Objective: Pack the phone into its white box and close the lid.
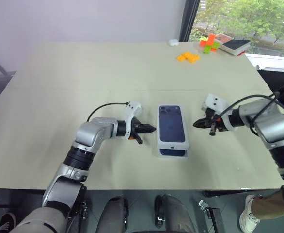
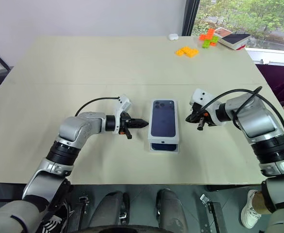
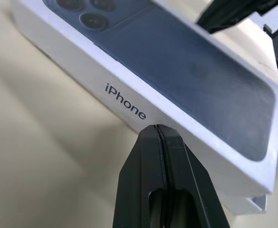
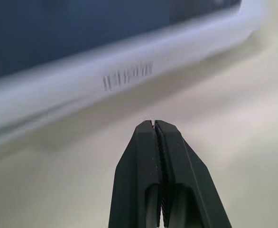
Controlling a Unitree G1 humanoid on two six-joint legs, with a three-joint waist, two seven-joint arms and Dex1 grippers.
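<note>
The lid (image 1: 172,125) sits on the white box (image 1: 173,152) mid-table (image 1: 59,73), shifted so the box's near end pokes out; the phone is inside, its blue end showing there. Squaring the lid remains. My left gripper (image 1: 149,129) and right gripper (image 1: 198,124) flank it, both pinched shut and empty, pointing inward.

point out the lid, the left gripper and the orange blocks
lid (image 1: 172,124): left eye view, on the printed phone picture on its top face
left gripper (image 1: 153,129): left eye view, at the shut fingertips beside the lid
orange blocks (image 1: 188,57): left eye view, middle of the pile at the table's far side
</note>
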